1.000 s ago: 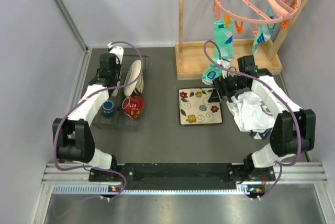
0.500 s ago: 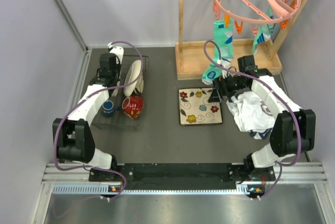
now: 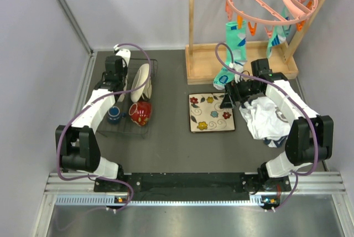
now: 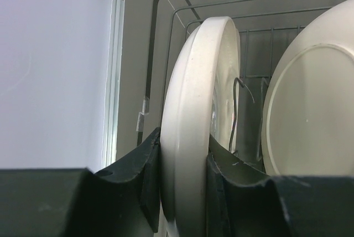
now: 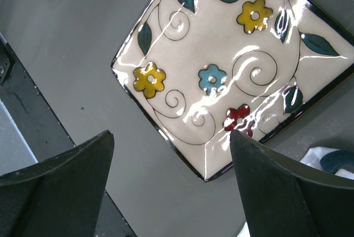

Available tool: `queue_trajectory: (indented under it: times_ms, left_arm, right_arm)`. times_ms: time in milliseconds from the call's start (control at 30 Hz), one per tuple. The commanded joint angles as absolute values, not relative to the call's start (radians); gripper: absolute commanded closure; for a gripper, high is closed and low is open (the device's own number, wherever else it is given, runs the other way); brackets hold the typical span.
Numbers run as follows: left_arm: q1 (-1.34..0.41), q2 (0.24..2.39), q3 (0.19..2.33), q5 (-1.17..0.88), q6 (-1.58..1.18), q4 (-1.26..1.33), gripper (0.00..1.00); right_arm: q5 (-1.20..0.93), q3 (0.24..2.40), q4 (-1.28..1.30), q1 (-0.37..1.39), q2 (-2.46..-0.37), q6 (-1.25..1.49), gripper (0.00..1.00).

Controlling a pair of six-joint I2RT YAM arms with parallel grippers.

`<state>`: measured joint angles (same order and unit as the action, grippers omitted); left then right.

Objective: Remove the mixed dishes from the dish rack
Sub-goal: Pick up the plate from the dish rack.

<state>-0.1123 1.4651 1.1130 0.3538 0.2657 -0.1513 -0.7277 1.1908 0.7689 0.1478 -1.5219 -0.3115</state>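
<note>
Cream plate (image 4: 199, 93) is standing on edge in rack (image 3: 133, 130), I'm pinching its rim w/ L gripper (image 4: 184, 176), so I'm figuring lift's straight up.

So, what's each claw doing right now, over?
Left claw shut on a large cream plate, upright in the dish rack. Right claw open above the square floral plate on the table. Second cream dish close beside the gripped one.

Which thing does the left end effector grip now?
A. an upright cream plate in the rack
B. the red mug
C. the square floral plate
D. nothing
A: the left wrist view shows the left end effector clamped on both faces of the upright cream plate.
</note>
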Motion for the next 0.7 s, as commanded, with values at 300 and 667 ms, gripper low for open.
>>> queue_trajectory:
  times_ms: [300, 667]
  left_arm:
    - [-0.12, 1.376, 1.276, 0.419, 0.334, 0.017, 1.0]
    - [-0.121, 1.382, 1.328, 0.433, 0.377, 0.011, 1.0]
  right_arm:
    - [-0.756, 1.19, 0.747, 0.155, -1.532, -0.334, 0.15]
    - [-0.762, 1.19, 0.75, 0.155, -1.539, -0.337, 0.14]
